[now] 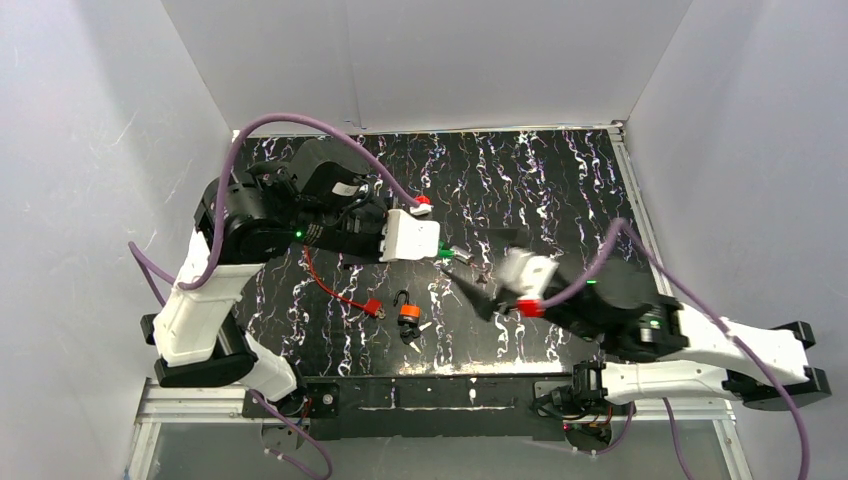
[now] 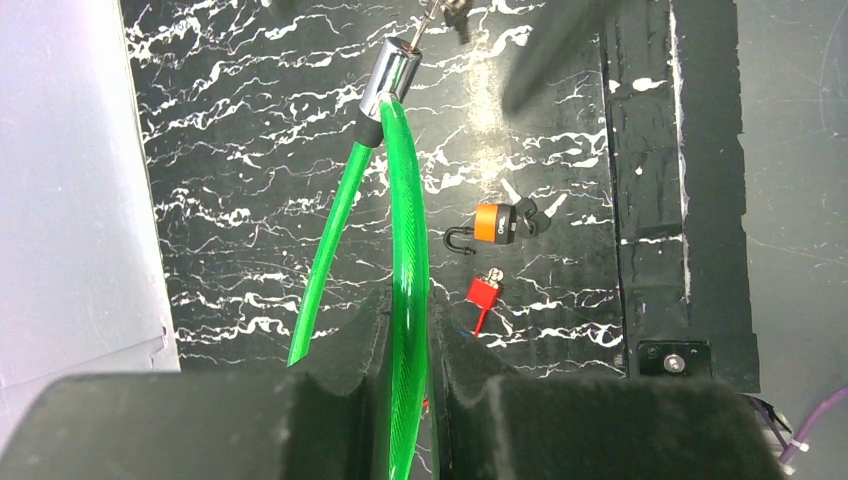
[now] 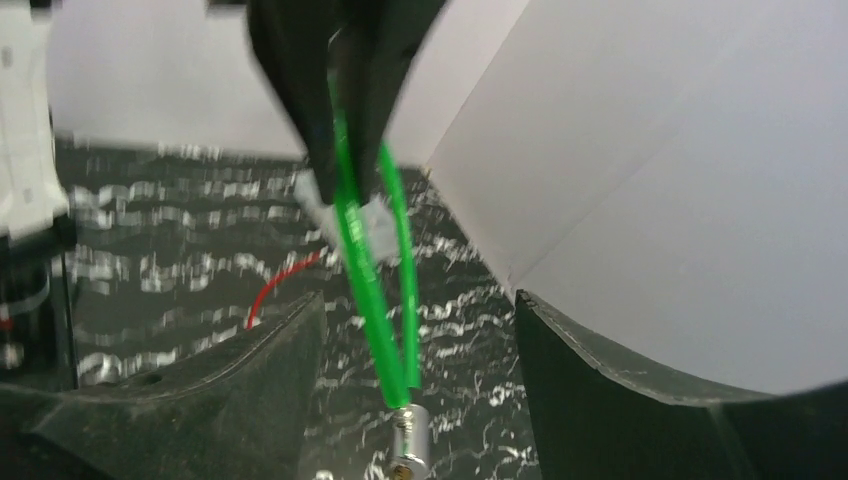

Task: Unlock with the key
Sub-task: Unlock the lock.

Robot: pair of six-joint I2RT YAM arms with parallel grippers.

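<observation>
Left wrist view showed the left gripper clenched on a green cable, holding its barrel out above the table for the right gripper, whose released jaws flanked the barrel, likely to reach a key there.

The left arm, white shells over black joints, rises from its base at the near left. It folds at the elbow close to the left wall and reaches rightward over the middle of the table. Its black two-finger left gripper is pinched tight on a green plastic-coated cable, which is all that parts the fingers. The right arm, the same white and black, lies low from the near right and stretches leftward toward its partner. Its black right gripper is spread wide, holding nothing, and looks blurred from above.
</observation>
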